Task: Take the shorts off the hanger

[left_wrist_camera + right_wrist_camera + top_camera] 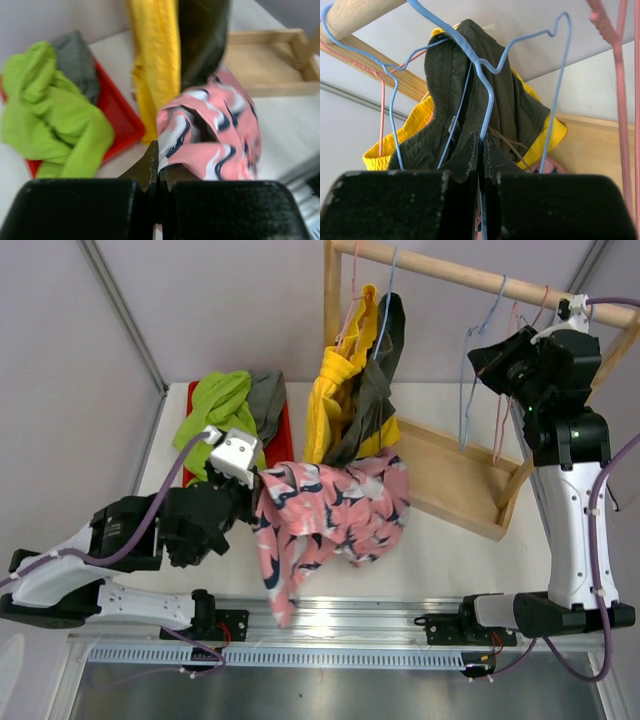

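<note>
Your left tool (pixel 157 159) is clamped on the pink patterned cloth shorts (pixel 335 505), hanging over the white table (pixel 455 545). Your right tool (pixel 481 144) pinches a thin blue wire hanger (pixel 491 100) on the wooden rail (pixel 450 276).

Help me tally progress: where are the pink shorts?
Top view: the pink shorts hang over mid-table, just below the hanging yellow shorts, one edge pinched in the left fingers.
</note>
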Motion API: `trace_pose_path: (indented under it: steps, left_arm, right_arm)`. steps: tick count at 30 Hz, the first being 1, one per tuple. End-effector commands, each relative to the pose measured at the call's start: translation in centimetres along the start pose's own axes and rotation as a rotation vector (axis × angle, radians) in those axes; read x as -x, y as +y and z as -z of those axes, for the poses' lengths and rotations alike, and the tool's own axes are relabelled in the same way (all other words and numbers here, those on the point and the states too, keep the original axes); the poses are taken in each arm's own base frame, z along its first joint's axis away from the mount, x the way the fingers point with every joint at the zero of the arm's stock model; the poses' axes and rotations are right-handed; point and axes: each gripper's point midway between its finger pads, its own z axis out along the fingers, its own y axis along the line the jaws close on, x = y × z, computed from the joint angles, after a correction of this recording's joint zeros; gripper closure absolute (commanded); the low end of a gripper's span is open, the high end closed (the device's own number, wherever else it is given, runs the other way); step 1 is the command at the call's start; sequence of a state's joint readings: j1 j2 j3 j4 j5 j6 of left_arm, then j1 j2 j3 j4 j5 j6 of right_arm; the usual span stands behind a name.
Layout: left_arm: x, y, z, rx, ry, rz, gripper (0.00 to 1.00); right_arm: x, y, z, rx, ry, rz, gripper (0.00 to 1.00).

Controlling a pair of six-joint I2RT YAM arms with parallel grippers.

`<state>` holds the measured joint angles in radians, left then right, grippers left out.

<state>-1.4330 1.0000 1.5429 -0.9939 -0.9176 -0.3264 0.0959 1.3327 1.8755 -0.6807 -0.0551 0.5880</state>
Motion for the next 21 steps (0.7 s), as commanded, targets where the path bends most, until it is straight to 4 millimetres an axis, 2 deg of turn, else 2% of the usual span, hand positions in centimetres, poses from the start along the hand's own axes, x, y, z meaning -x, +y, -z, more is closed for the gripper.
trace_pose_path:
  steps: [1,4,5,7,8,10,11,13,14,15,16,17,18,19,20,21]
  left_arm:
    - [2.2,3.2,-0.3,0.123,-0.054,-0.053,1.00]
    - [4.3,5.8,-0.6,0.175,-0.100,-0.058,1.00]
    - [6.1,7.7,-0.6,0.235,-0.141,-0.017,1.00]
    - [7.5,8.5,-1.2,0.235,-0.157,-0.052,1.00]
    - [9.8,10.5,-0.5,0.284,-0.207,-0.025,1.00]
    - [11.2,10.7,-1.2,0.266,-0.225,-0.027,1.00]
    - [12.5,11.9,-1.7,0.307,-0.235,-0.022,1.00]
    - [16.1,12.8,-0.5,0.311,-0.313,0.003,1.00]
    - [16.3,13.4,-2.2,0.338,-0.290,-0.005,1.00]
    - [19.2,14.2,0.1,0.344,-0.370,0.029,1.00]
    - [19.9,14.4,-0.1,0.350,-0.378,0.028,1.00]
    - [20.2,14.7,-1.6,0.373,-0.358,0.019,1.00]
    - [20.6,15.0,-1.8,0.384,-0.360,0.018,1.00]
    - [23.2,15.7,0.7,0.393,-0.451,0.046,1.00]
    - [23.7,16.1,0.6,0.413,-0.461,0.035,1.00]
    - [24.5,16.3,0.4,0.421,-0.482,0.034,1.00]
  right_arm:
    - [-0.2,0.5,2.8,0.040,-0.014,-0.008,1.00]
    - [-0.8,0.3,4.0,0.046,-0.009,-0.004,1.00]
    - [-1.4,-0.1,4.1,0.038,0.004,-0.003,1.00]
    - [-1.6,-0.3,4.7,0.036,0.002,0.003,1.00]
    - [-2.1,-0.6,4.7,0.031,0.013,0.004,1.00]
    - [-2.5,-1.0,4.9,0.021,0.017,0.007,1.00]
    - [-2.5,-1.1,5.2,0.021,0.014,0.009,0.99]
    - [-3.2,-1.7,5.1,0.008,0.025,0.011,0.90]
    - [-3.1,-1.8,5.3,0.008,0.017,0.014,0.85]
    - [-3.6,-2.1,5.2,0.000,0.028,0.017,0.73]
    - [-3.7,-2.3,5.2,-0.002,0.031,0.019,0.63]
    - [-3.9,-2.5,5.2,-0.008,0.036,0.021,0.54]
    - [-4.0,-2.5,5.2,-0.008,0.039,0.023,0.36]
    - [-4.1,-2.8,5.2,-0.015,0.042,0.025,0.30]
    - [-4.3,-2.9,5.2,-0.016,0.047,0.029,0.23]
    - [-4.4,-3.0,5.2,-0.018,0.049,0.032,0.21]
